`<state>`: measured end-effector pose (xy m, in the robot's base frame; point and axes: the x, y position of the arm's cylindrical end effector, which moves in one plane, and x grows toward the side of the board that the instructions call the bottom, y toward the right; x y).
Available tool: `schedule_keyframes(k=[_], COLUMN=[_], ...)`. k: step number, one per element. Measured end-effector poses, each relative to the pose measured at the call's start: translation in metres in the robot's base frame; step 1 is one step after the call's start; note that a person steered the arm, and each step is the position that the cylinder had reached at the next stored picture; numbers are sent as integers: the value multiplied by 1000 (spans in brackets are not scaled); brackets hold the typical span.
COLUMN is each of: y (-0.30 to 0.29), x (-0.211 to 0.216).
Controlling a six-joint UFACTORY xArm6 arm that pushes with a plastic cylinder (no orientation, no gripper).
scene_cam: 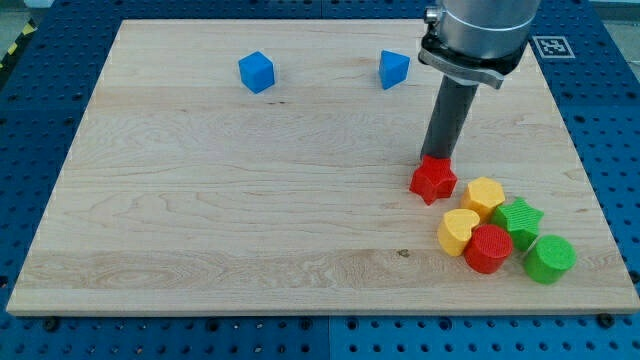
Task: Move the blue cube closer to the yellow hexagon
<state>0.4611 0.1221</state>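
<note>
The blue cube [256,72] sits near the view's top, left of centre, on the wooden board [200,200]. The yellow hexagon [485,195] lies at the view's right, in a cluster of blocks. My tip [437,158] rests at the top edge of a red star [433,180], just left of the yellow hexagon and far to the right of and below the blue cube. A second blue block [394,68], wedge-like, sits at the view's top, right of the cube.
Around the hexagon lie a yellow heart [458,231], a red round block [488,248], a green star [520,220] and a green cylinder [549,258]. The board lies on a blue perforated table [40,100].
</note>
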Motion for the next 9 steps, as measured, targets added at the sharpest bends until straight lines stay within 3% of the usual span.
schedule_keyframes(k=[2,3,4,5,6,7,9], y=[-14,-89,-183,-248,-267,-265,-225], x=[36,32,6,-51,-125,-166,-166])
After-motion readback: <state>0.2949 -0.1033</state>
